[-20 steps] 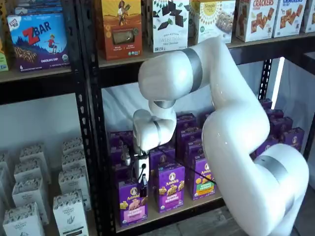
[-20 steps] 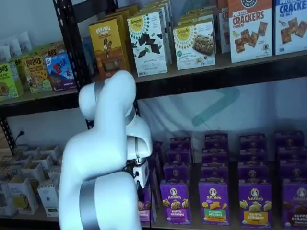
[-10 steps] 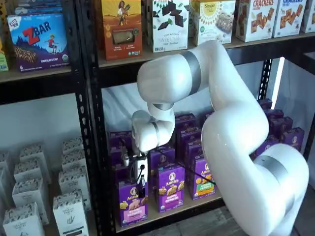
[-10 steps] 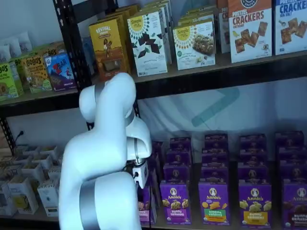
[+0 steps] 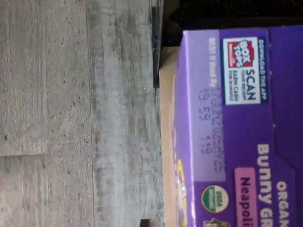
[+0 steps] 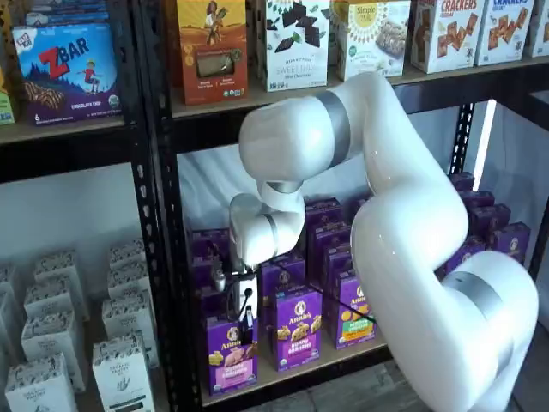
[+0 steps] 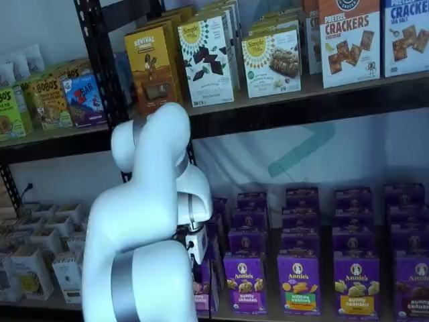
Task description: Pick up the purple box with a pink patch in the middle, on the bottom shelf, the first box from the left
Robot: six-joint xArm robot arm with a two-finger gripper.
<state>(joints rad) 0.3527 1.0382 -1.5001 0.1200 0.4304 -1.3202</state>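
Note:
The purple box [image 6: 230, 359] stands upright at the front left end of the bottom shelf [image 6: 343, 352], with the rabbit seal at its top and the pink patch low on its front. My gripper [image 6: 246, 322] hangs right at the box's top edge; only one black finger shows against the carton, so no gap can be judged. In a shelf view the arm hides most of the purple box [image 7: 202, 296], and only the gripper's white body [image 7: 196, 244] shows. The wrist view shows the purple box's top face [image 5: 222, 123] close up, with the tan bottom shelf [image 5: 166, 104] beside it.
More purple Annie's cartons [image 6: 298, 328] stand right beside and behind the box, including one with a green patch [image 6: 352, 309]. A black rack post [image 6: 159, 257] rises just left of it. White cartons [image 6: 120, 360] fill the neighbouring rack. Grey floor [image 5: 71, 118] lies below the shelf edge.
The arm has eased slightly down and to the left. The gripper stays at the top of the purple box, which stands in about the same place.

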